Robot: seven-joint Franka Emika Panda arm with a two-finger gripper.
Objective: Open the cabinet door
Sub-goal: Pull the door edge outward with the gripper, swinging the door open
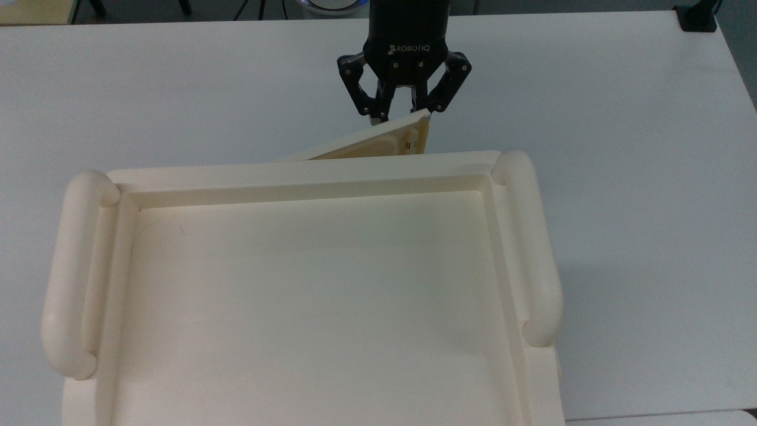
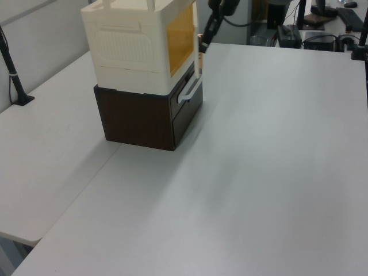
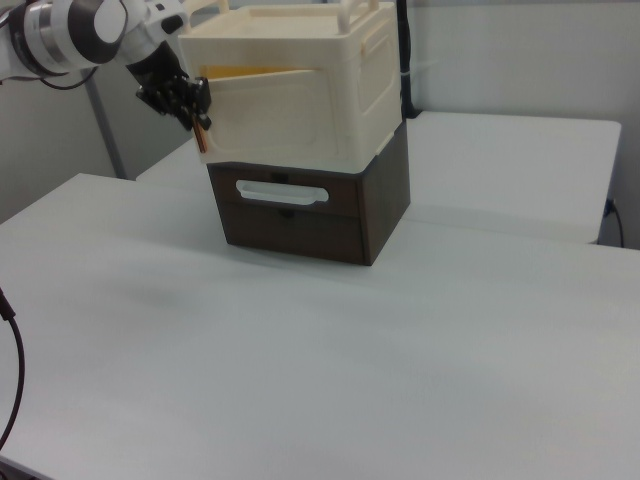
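Though only part-open, cabinet door point(image 1: 378, 144) at an angle; pincer point(image 1: 397, 118) at its handle.

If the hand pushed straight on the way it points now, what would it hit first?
The hand points at the thin cream cabinet door's outer face, by the handle; pushing on would likely swing the door shut against the cream cabinet.

A white table point(image 3: 300, 340) carries a dark brown drawer unit point(image 3: 310, 215) with a white handle, standing directly on its surface, and a cream cabinet point(image 3: 300, 90) sits stacked on top of that unit.
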